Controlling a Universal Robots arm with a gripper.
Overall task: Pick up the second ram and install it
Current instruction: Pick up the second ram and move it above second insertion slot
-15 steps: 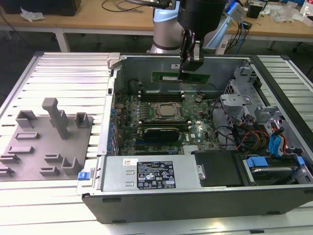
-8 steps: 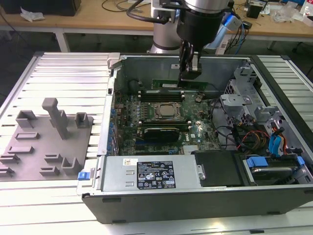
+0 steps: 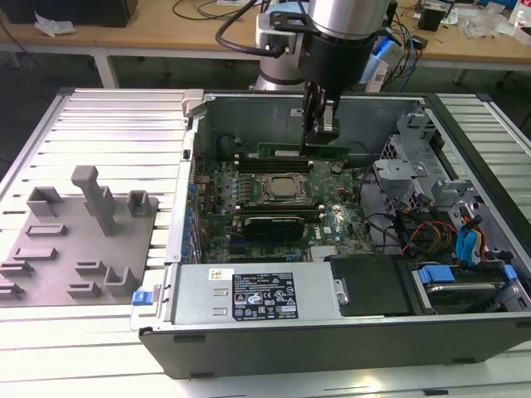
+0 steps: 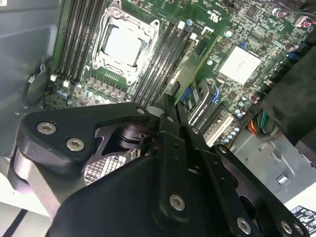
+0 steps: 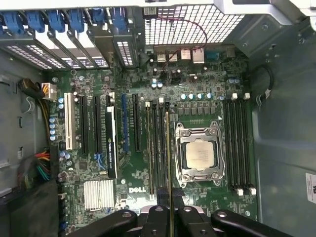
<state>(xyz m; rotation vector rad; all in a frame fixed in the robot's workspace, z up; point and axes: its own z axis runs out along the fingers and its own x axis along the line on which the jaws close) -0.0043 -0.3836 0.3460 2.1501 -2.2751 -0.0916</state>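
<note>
My gripper [image 3: 320, 137] reaches down into the open computer case and is shut on the second ram [image 3: 303, 151], a long green stick held level on its edge. It hangs over the dark memory slots [image 3: 270, 162] beside the processor socket [image 3: 282, 189], on the socket's near side in the exterior view. In the first wrist view the ram [image 5: 170, 163] shows edge-on as a thin line running out from my gripper [image 5: 170, 219], lined up along the slots [image 5: 159, 148] next to the socket [image 5: 200, 154]. In the second wrist view it [image 4: 186, 69] juts out from the gripper [image 4: 170, 111]. Whether it touches a slot I cannot tell.
The green motherboard [image 3: 332, 224] fills the case floor. A silver power supply [image 3: 257, 294] lies along the near side. A drive cage with coloured cables [image 3: 448, 224] is at the exterior view's right. A grey fixture plate [image 3: 83, 240] lies outside the case at the left.
</note>
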